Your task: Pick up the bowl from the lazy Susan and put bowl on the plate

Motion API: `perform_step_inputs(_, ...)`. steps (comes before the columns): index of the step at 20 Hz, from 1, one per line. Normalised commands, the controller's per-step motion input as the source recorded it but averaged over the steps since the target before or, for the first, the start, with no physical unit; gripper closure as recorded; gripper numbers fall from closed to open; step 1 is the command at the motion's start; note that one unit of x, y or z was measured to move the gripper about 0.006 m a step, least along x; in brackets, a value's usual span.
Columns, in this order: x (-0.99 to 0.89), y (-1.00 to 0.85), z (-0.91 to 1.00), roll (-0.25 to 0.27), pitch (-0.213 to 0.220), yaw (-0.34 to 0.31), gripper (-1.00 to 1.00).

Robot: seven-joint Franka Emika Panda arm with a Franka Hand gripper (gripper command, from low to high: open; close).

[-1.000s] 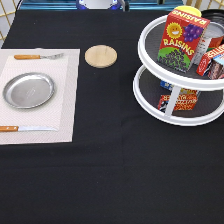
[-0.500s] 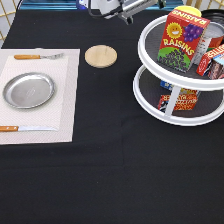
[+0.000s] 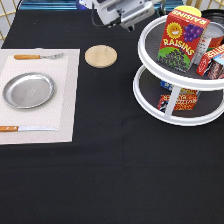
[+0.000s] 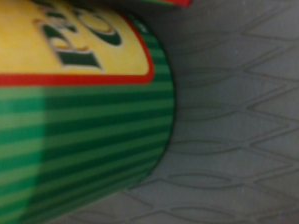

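Note:
The lazy Susan [image 3: 150, 98] stands at the exterior view's right, with two white-rimmed tiers and dark grey tray surfaces. The black bowl does not show in either view. The silver plate [image 3: 28, 90] lies empty on a pale placemat [image 3: 67, 100] at the exterior view's left. My gripper [image 3: 129, 19] is at the exterior view's top, just left of the lazy Susan's upper tier and above the table. The wrist view shows a green striped can with a yellow label [image 4: 71, 125] close by on a grey patterned tray surface [image 4: 243, 125].
A raisins box [image 3: 181, 39] and other packets stand on the upper tier, and more boxes [image 3: 177, 99] on the lower tier. A round light wooden disc [image 3: 100, 55] lies on the black cloth. A fork [image 3: 37, 56] and a knife [image 3: 25, 128] lie on the placemat.
The arm has come into view from the exterior view's top edge and reached down next to the lazy Susan's upper tier. Nothing on the table has moved.

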Motion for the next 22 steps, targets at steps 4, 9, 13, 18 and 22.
perform_step_inputs(4,-0.1,0.1,-0.29,0.122,0.002,-0.043,-1.0)
perform_step_inputs(9,-0.13,0.01,-0.31,0.066,-0.021,-0.032,-1.0)
perform_step_inputs(13,-0.01,0.0,-0.21,0.025,-0.092,-0.017,-1.0)
perform_step_inputs(18,0.11,0.0,-0.07,0.0,-0.18,-0.005,-1.0)
perform_step_inputs(22,0.35,0.0,-0.09,0.0,-0.21,-0.004,-1.0)
